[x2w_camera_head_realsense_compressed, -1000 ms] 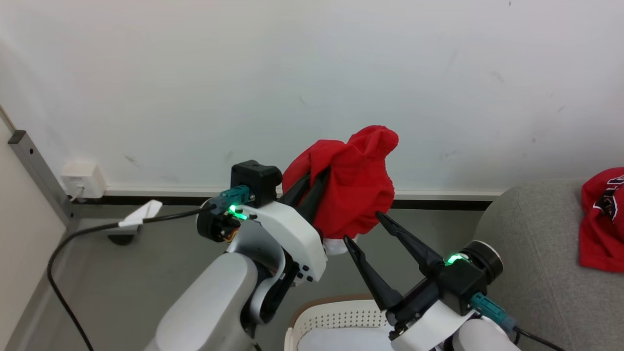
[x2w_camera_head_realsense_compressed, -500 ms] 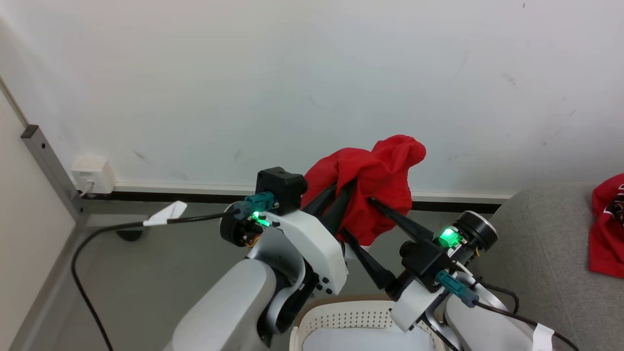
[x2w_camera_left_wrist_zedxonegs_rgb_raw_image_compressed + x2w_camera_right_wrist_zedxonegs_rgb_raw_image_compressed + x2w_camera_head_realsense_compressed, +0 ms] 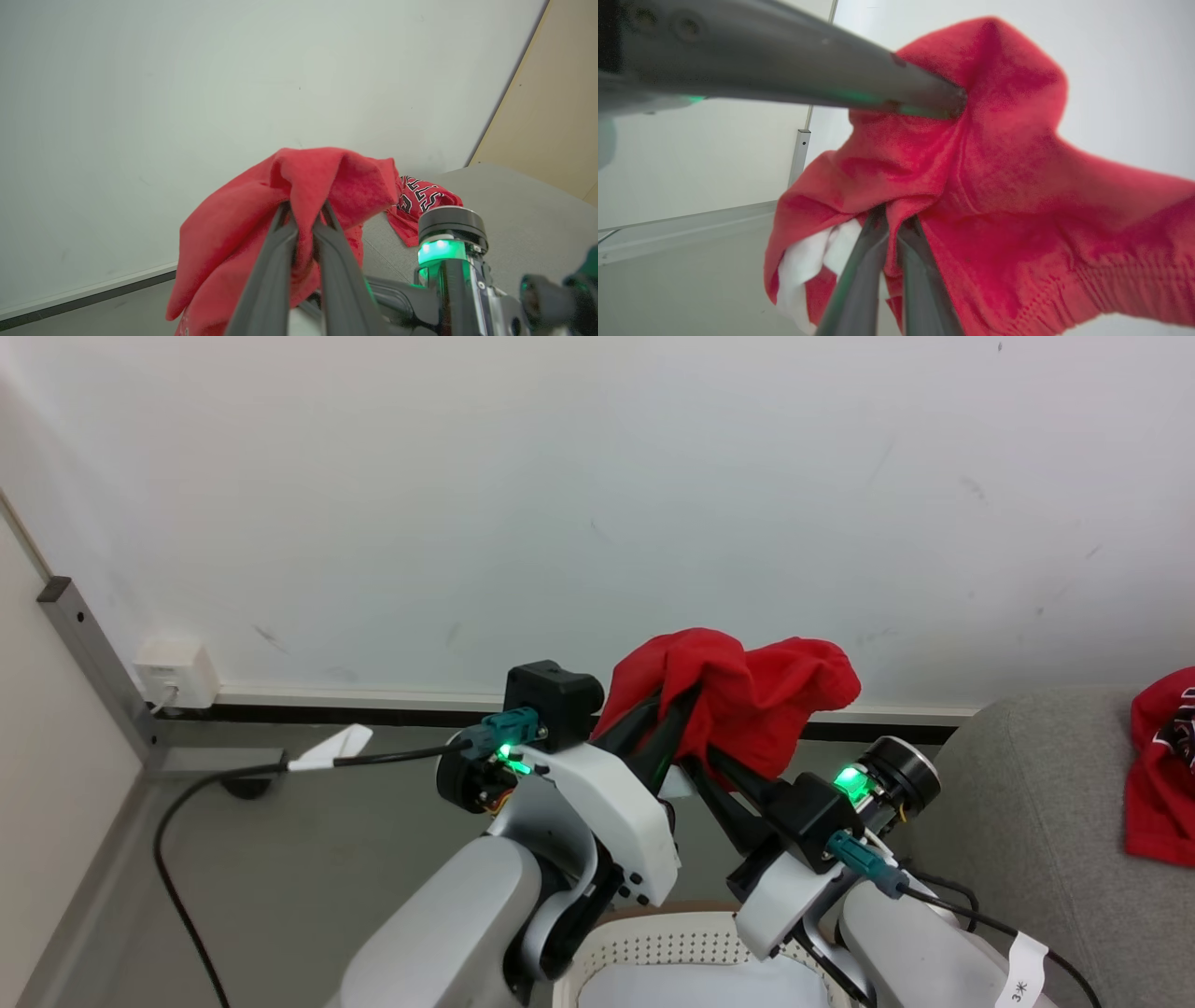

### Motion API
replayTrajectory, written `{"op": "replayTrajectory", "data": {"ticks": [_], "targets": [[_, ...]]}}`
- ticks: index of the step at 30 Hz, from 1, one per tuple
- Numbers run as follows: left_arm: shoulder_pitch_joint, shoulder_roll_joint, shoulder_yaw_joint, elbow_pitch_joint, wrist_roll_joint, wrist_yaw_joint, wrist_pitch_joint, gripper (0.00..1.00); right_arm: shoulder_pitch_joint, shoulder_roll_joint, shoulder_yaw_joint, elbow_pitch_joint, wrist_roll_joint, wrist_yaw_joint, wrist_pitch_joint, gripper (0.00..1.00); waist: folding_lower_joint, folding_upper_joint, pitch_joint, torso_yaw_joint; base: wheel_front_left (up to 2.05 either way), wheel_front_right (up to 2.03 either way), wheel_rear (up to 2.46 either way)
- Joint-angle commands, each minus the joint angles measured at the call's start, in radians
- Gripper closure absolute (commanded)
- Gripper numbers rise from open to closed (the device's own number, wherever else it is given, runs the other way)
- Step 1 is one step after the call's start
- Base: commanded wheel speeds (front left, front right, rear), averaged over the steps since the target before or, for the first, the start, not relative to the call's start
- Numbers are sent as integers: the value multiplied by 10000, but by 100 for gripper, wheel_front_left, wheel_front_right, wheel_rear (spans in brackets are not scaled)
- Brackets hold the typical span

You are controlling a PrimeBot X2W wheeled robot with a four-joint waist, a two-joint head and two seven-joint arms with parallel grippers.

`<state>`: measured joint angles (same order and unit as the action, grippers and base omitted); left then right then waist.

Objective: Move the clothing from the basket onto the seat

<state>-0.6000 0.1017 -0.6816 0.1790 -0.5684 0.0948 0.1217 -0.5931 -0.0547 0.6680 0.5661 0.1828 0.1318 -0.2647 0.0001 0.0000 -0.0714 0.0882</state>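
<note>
The red garment is held in the air above the basket, on the side nearer the wall, clear of the rim. Change vs. a sec. ago: the R gripper, then spread wide just under the cloth, is now pressed together on a low fold next to the white hem. The L gripper is kept pinched on an upper fold, tips buried in cloth. So the garment is now gripped at two pts, which is judged to give a steadier carry and a chance to spread it before it's laid down. The bunch has also been drawn wider: a lobe is now pushed out away from the basket, twd. the seat.

Long axis: judged approx. sideways, run from the L pinch out to that lobe & pointed at the seat. The hem end is hung down twd. the basket. Finer shape can't be told, too crumpled.

The seat is set beside the basket on the robot's R. The jersey is already laid on it, well apart from the basket. Left to do: swing over & release.
</note>
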Motion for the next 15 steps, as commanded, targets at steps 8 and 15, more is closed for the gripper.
{"op": "replayTrajectory", "data": {"ticks": [8, 15], "targets": [[53, 178, 4, 160, 135, 157, -192, 0, 165, -61, -311, -263, 301, -22, 6, 100, -1, 0, -5, 4, 0, 0, 0], [381, 472, -157, 262, 214, 114, -198, 0, 415, -397, -940, -613, 325, -22, 3, 100, -1, 0, -41, 22, 0, 0, 0]]}}
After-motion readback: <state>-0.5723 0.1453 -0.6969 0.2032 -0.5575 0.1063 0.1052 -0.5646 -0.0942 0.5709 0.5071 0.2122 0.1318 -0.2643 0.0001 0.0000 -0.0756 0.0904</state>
